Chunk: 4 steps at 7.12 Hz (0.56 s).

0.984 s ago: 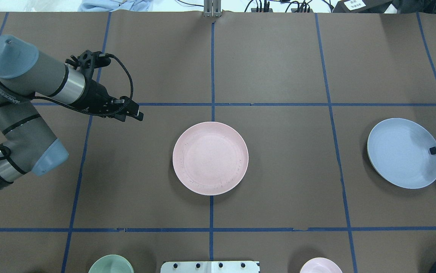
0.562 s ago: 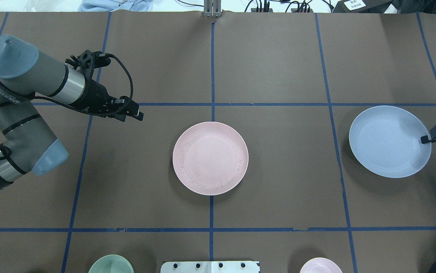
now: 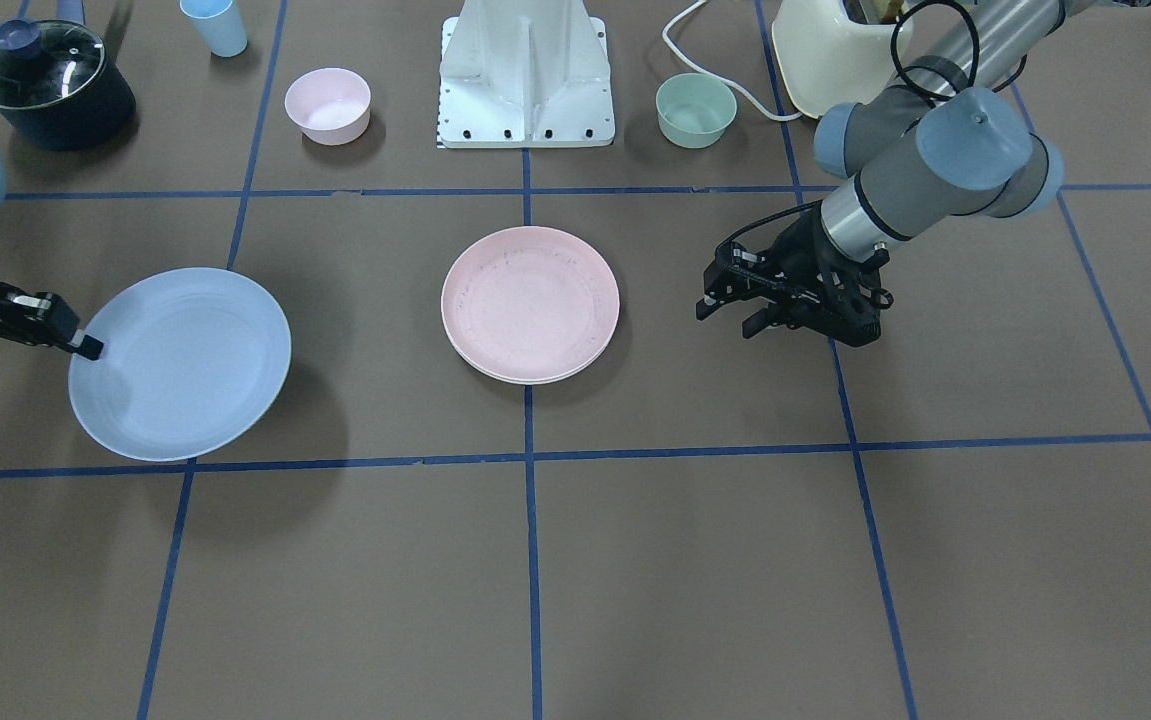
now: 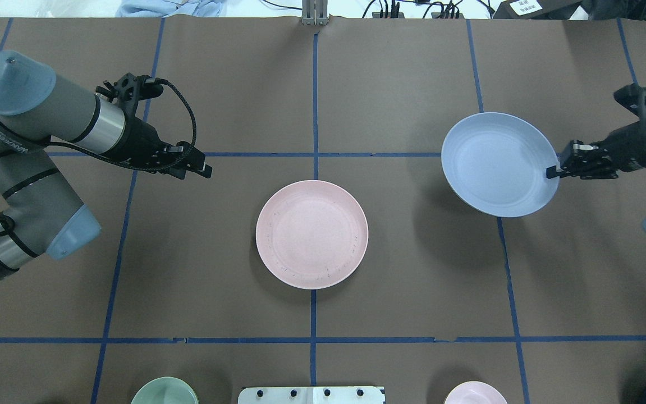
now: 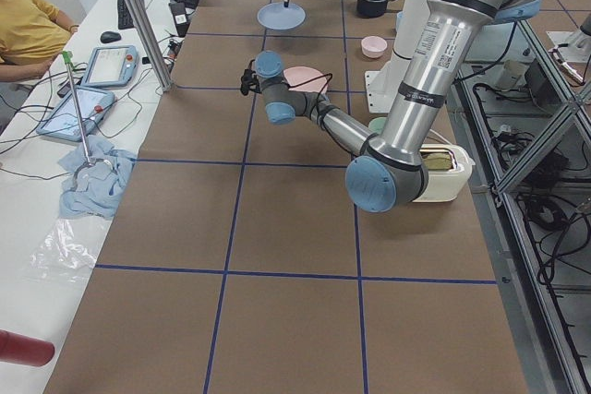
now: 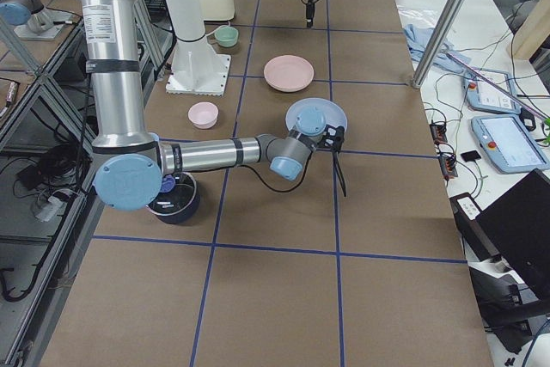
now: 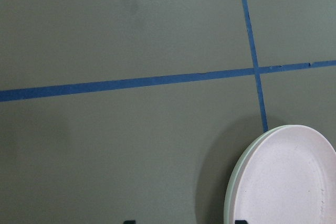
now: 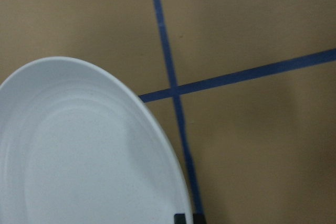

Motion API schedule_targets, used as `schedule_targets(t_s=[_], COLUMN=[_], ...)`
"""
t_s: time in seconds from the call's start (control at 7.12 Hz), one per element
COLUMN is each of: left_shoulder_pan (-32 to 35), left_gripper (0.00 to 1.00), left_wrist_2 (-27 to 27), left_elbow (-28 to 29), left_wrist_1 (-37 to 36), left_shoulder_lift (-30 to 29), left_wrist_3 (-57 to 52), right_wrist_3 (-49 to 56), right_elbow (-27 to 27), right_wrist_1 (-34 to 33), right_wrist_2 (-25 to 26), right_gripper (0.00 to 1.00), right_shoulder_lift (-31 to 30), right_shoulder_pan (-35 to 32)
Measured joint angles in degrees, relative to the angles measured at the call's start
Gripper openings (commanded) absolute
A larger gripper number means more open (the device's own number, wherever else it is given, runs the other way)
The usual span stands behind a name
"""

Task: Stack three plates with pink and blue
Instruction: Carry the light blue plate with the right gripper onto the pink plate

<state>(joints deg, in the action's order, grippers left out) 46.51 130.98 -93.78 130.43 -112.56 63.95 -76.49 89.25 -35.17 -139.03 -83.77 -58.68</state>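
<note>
A pale pink plate (image 4: 311,234) lies at the table's centre, on top of a cream plate whose rim (image 7: 229,203) shows just under it in the left wrist view. My right gripper (image 4: 553,170) is shut on the right rim of a light blue plate (image 4: 499,164) and holds it tilted above the table, to the right of the pink plate. The blue plate also shows in the front view (image 3: 180,362) and in the right wrist view (image 8: 79,156). My left gripper (image 4: 205,170) is open and empty, left of the pink plate.
Along the robot's side stand a small pink bowl (image 3: 328,104), a mint-green bowl (image 3: 696,110), a dark lidded pot (image 3: 52,83), a blue cup (image 3: 214,25), the white robot base (image 3: 527,80) and a cream appliance (image 3: 825,50).
My right gripper has lifted the blue plate and carried it away from the right edge, toward the table's centre and far side. The left arm has not moved.
</note>
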Motion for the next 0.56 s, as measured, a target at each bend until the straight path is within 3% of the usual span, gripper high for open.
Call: schedule_targets(t_s=[0.56], left_shoulder_pan=[2.0], left_gripper=[0.69], left_wrist_2=[0.2], left_elbow=[-0.6], left_wrist_1=[0.3], left_shoulder_lift=[1.5], left_wrist_3=[-1.2], right_wrist_3=[-16.4], right_elbow=[0.4], right_wrist_1=[-2.2], right_wrist_2=[12.4], right_gripper=[0.00], right_shoulder_lift=[14.1], right_shoulder_pan=[15.8])
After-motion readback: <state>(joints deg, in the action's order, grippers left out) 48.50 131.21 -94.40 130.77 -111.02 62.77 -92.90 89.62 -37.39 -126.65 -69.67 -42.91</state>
